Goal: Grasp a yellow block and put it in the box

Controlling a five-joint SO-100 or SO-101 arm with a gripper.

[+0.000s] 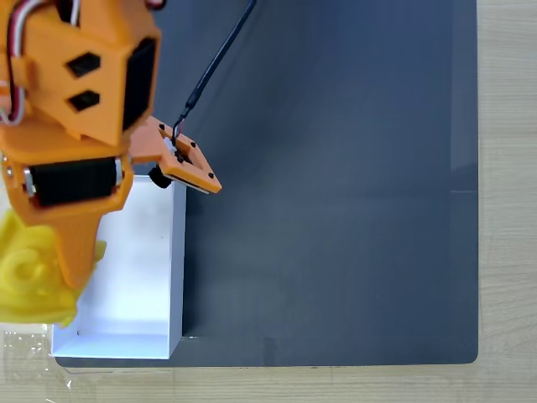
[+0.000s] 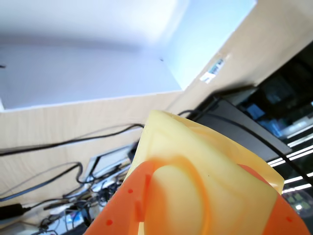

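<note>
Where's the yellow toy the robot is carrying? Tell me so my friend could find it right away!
Look at the dark mat in the fixed view, then go to the white box at its left edge. Above the box's left side the orange claw holds the yellow block. It is the one bright yellow, bumpy thing; the robot parts around it are orange.
</note>
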